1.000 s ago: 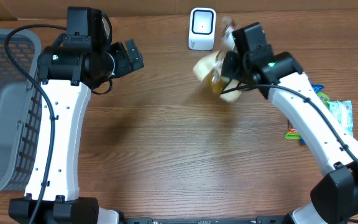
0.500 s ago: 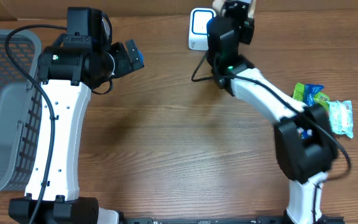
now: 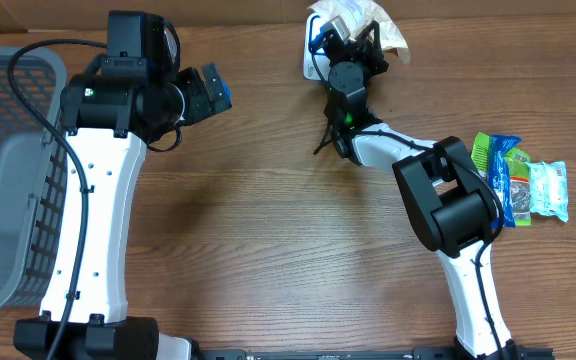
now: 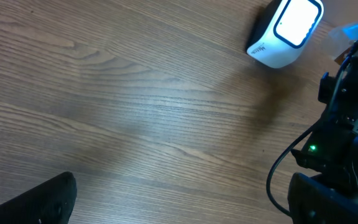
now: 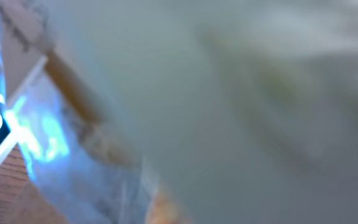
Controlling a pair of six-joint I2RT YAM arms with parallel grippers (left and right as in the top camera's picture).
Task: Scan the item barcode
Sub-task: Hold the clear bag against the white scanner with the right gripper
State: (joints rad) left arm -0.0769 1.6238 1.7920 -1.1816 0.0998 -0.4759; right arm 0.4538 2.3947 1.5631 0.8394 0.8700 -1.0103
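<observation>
Overhead, the right gripper (image 3: 351,38), clamped shut on a pale packet (image 3: 378,22), held it at twelve o'clock over the scanner (image 3: 309,62), likely presenting its barcode. The left wrist view showed the left gripper (image 4: 185,205) wide open and empty. The right wrist saw only blurred packet, with a blue glow (image 5: 36,134) at nine o'clock.

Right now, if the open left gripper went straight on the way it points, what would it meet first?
Probably the bare wooden table: the left gripper aims at it, short of the white box-shaped scanner. Its tilt is hard to judge.
</observation>
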